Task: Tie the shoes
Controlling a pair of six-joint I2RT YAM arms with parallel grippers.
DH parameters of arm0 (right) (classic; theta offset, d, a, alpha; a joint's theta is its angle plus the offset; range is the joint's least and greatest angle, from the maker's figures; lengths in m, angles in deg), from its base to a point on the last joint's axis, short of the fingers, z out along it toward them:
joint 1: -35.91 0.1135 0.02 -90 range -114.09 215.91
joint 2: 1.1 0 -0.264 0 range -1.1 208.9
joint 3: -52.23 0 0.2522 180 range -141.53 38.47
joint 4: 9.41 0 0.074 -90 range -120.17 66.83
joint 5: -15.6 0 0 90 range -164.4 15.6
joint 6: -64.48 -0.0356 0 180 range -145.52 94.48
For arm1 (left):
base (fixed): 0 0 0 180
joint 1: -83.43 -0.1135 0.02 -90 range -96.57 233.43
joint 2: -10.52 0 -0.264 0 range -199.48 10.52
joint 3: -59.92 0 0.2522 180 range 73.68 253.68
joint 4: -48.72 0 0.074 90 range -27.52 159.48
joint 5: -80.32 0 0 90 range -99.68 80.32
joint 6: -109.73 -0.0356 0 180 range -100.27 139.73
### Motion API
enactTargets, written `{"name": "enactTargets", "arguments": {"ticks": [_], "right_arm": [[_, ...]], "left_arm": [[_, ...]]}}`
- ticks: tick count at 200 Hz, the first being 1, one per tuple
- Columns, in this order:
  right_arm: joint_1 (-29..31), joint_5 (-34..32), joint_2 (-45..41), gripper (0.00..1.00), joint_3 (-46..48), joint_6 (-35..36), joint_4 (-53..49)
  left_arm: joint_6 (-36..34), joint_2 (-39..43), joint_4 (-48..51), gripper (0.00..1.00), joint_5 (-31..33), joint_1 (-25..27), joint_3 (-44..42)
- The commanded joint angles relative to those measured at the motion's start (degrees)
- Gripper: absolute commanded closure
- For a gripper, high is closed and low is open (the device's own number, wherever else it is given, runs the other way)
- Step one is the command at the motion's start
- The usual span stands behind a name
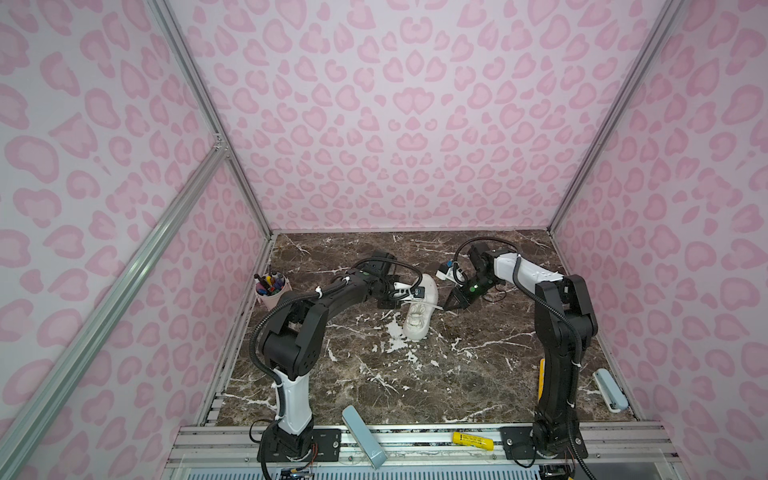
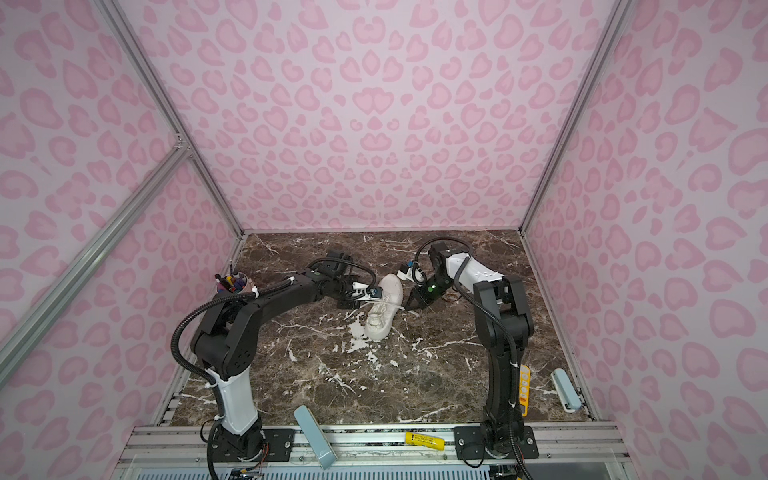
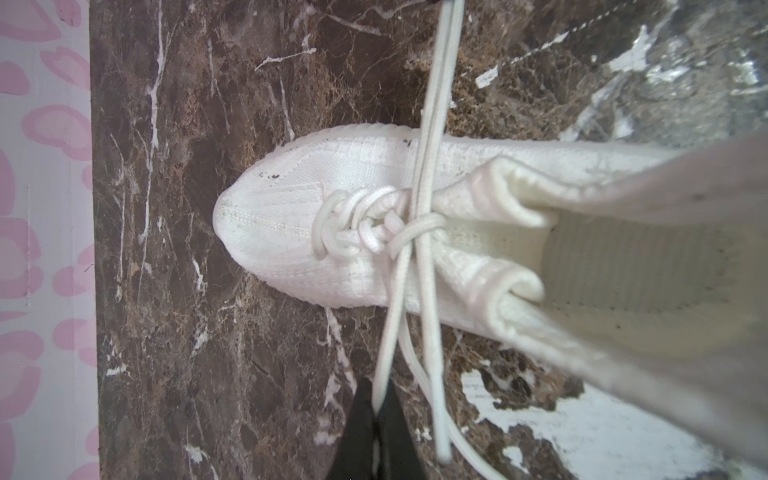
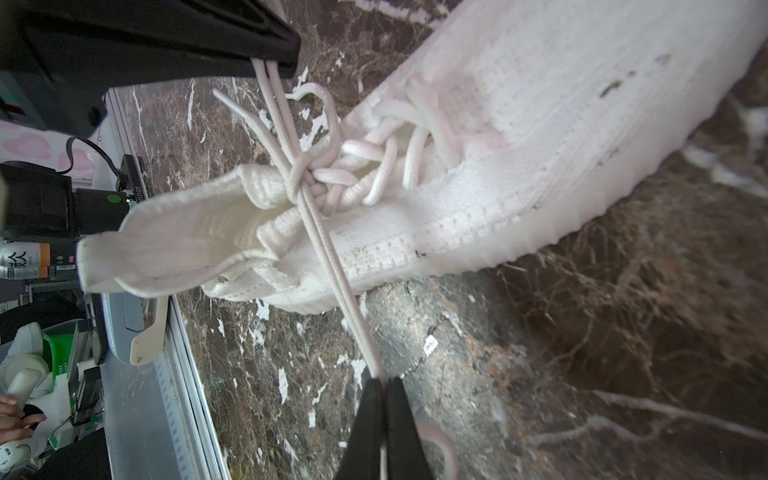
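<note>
The white shoe (image 1: 420,316) (image 2: 382,309) lies on the marble table, toe toward the front. Its laces are crossed in a tight knot (image 3: 417,230) (image 4: 305,172) over the tongue. My left gripper (image 3: 376,409) (image 1: 388,304) sits just left of the shoe and is shut on a lace strand (image 3: 392,316) that runs taut from the knot. My right gripper (image 4: 382,380) (image 1: 448,306) sits just right of the shoe. It is shut on a doubled lace strand (image 4: 332,266) pulled straight from the knot. A loose lace end (image 3: 440,415) hangs free.
A pink cup of pens (image 1: 272,286) stands at the left table edge. Two pale blue oblong objects (image 1: 363,436) (image 1: 609,390) lie at the front and the right edge. A yellow object (image 1: 471,440) rests on the front rail. Pink patterned walls enclose the table.
</note>
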Motion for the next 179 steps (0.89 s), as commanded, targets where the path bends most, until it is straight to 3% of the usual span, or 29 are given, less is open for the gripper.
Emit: {"name": "enactTargets", "arguments": {"ticks": [1,179], "right_arm": [[-0.62,-8.72,0.55,1.00,0.59,-0.11,-5.89],[-0.82,-9.50,0.46,1.00,1.13,-0.14,-5.86]], "left_arm": [[-0.04,0.59,0.40,0.97,6.50,-1.09,0.83],[3.86,0.70,-1.48,0.97,9.10,-2.43,-0.62]]}}
